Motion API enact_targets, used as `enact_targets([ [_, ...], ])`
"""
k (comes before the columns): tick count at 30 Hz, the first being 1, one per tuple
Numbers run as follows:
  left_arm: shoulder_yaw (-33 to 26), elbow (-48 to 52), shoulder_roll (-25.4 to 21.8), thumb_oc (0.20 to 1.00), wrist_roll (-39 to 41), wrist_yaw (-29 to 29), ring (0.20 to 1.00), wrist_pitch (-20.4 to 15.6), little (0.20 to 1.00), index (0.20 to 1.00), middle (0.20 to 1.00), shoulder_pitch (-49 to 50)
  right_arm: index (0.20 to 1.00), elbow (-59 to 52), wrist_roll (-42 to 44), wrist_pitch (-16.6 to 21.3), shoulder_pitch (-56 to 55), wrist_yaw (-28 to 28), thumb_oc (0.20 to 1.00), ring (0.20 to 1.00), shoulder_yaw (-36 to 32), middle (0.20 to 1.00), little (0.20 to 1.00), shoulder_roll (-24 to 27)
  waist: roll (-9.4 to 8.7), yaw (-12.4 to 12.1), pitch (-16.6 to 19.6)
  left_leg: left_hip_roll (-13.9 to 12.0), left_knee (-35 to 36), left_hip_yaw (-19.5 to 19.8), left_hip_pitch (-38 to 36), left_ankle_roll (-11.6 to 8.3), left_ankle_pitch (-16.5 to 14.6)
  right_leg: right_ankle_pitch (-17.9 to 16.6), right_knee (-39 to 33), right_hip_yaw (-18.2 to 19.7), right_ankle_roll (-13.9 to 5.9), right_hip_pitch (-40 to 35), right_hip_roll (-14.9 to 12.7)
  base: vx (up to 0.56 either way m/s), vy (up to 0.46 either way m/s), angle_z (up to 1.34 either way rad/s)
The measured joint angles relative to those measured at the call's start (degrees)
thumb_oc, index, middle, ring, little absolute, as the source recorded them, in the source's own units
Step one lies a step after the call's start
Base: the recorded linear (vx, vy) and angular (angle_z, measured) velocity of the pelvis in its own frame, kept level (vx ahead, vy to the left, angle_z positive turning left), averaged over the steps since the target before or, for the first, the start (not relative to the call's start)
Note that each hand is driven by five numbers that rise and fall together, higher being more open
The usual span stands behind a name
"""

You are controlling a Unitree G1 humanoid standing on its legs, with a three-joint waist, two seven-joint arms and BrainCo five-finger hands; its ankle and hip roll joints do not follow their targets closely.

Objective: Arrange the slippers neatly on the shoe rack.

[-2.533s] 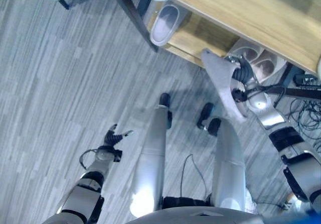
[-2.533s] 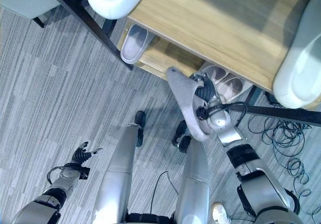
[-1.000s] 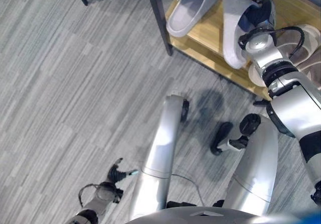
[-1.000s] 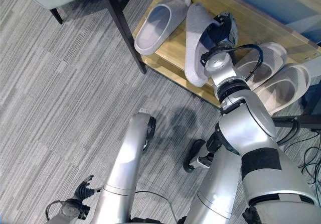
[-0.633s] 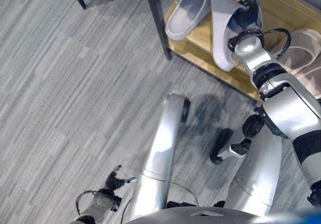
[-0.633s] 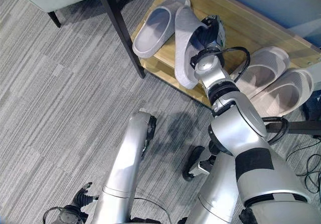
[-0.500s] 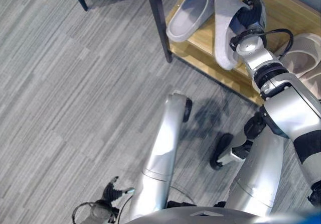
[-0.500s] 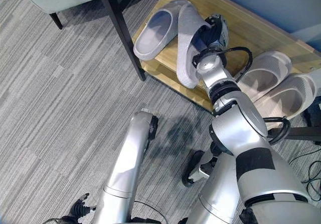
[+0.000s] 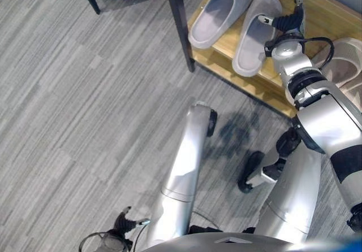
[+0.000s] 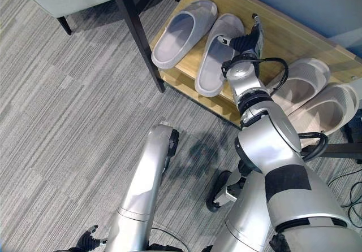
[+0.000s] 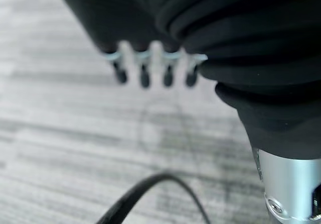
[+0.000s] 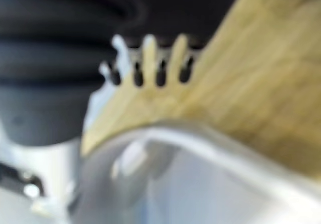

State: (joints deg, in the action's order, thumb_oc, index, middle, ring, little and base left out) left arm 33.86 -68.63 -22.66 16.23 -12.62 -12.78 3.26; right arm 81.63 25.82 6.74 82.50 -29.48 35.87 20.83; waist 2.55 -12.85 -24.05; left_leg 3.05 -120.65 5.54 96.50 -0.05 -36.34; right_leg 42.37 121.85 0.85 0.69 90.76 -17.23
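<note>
In the left eye view, two grey slippers lie flat, side by side, on the wooden shoe rack [image 9: 325,17] at about 12 o'clock: the left slipper [image 9: 219,13] and the right slipper [image 9: 255,34], its heel overhanging the rack's front edge. The right hand [image 9: 287,21] sits just beside the right slipper at its 3 o'clock, fingers spread and straight, gripping nothing; one fingertip lies at the slipper's edge. A beige pair [image 9: 345,65] lies further along at 2 o'clock. The left hand [image 9: 121,222] hangs low at 7 o'clock over the carpet [image 9: 85,105]. The right eye view shows the same layout. The left wrist view shows its fingers [image 11: 145,68] straight above carpet, empty. The right wrist view shows straight fingers [image 12: 150,58] over the rack's wood.
</note>
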Motion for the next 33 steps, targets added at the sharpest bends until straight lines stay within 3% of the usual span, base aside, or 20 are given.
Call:
enact_targets([
  [3,-0.1,-0.2,0.5,1.0,-1.7,0.3,1.0,0.2,1.0,1.0,1.0,-0.3,1.0,-1.3,1.9,0.5,0.0,0.6,1.0,1.0,-0.2,1.0,1.0,-2.8,-0.16,1.0,-0.1,-0.1,-0.1,0.0,0.0,-0.08,0.0,0.0,0.2,0.0,0.04,0.1,0.1,0.0,0.0,0.0],
  [15,-1.3,-4.9,2.4,1.0,-5.6,0.2,1.0,2.1,1.0,1.0,1.0,-4.0,1.0,-21.8,2.0,4.3,-5.6,0.4,1.0,1.0,-5.5,1.0,1.0,-2.3,-2.65,4.1,-1.3,-1.2,-0.2,-0.2,-0.4,-0.12,-0.9,0.1,0.2,0.4,0.17,0.6,1.1,0.0,-0.001,-0.03],
  [18,-1.5,-4.7,1.9,1.0,-5.6,-0.4,1.0,1.1,1.0,1.0,1.0,-3.6,1.0,-22.2,2.0,4.4,-6.2,-0.1,1.0,1.0,-6.2,1.0,1.0,0.8,-2.98,4.0,-1.5,-1.4,-0.5,-0.3,-0.3,0.05,-1.1,0.1,0.3,0.5,0.21,0.7,1.2,0.0,-0.002,-0.01],
  [21,-4.3,-4.8,1.7,1.0,-5.6,-0.6,1.0,1.3,1.0,1.0,1.0,-2.6,1.0,-30.7,2.0,5.2,-10.7,-0.2,1.0,1.0,-7.8,1.0,1.0,4.9,-3.68,4.1,-1.8,-1.7,-0.7,-0.3,-0.3,-0.01,-1.6,0.1,0.4,0.5,0.24,0.8,1.5,0.0,-0.009,-0.05],
  [30,-5.7,-4.5,1.6,1.0,-5.7,-1.1,1.0,1.3,1.0,1.0,1.0,-2.6,1.0,-41.9,1.4,6.3,-20.1,0.3,1.0,1.0,-10.2,1.0,1.0,5.0,-4.09,6.1,-2.1,-2.3,-0.9,-0.5,-0.9,-0.13,-2.1,0.2,0.7,0.8,0.41,0.9,2.1,0.0,-0.006,-0.02],
  [33,-6.7,-3.7,1.6,1.0,-6.3,-1.0,1.0,1.4,1.0,1.0,1.0,-2.4,1.0,-52.0,-2.3,6.2,-26.7,1.5,1.0,1.0,-10.5,1.0,1.0,5.0,-4.75,6.1,-2.5,-2.4,-0.9,-0.6,-1.2,-0.11,-2.3,0.3,0.7,1.0,0.39,0.8,2.2,0.0,0.0,0.0],
])
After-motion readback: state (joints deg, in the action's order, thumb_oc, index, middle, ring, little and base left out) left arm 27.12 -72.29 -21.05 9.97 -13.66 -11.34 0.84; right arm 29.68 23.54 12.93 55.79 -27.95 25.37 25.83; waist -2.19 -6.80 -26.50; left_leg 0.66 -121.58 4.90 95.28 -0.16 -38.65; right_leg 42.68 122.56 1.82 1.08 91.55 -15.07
